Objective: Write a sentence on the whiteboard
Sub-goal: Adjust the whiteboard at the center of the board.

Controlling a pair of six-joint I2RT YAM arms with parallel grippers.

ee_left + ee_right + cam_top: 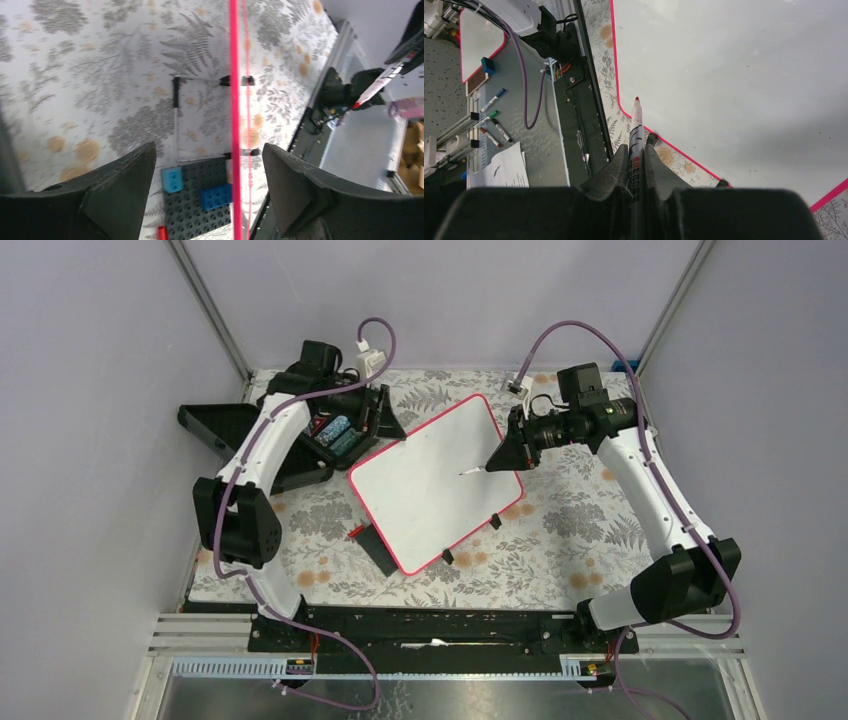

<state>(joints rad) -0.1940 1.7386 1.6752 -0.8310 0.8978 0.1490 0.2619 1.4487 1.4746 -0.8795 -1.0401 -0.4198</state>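
The whiteboard (pixel 435 480) lies at an angle in the middle of the table, pink-red frame, two black clip feet on its near edge. No red writing shows on it, so the sentence is not in view. My right gripper (pixel 507 453) is shut on a white marker (pixel 470 471) with a red tip, which points over the board's middle. In the right wrist view the marker (pixel 636 130) sticks out between my fingers (pixel 636 151), over the board (pixel 744 85); I cannot tell if it touches. My left gripper (pixel 209 150) is open, its jaws either side of the board's pink edge (pixel 234 100).
A dark grey plate with blue blocks (pixel 200 200) lies by the board's near left corner (pixel 378 548). An open black case (pixel 335 435) with blue items sits at the back left. Off the table, a second small board and spare markers (pixel 489 100) lie on the grey bench.
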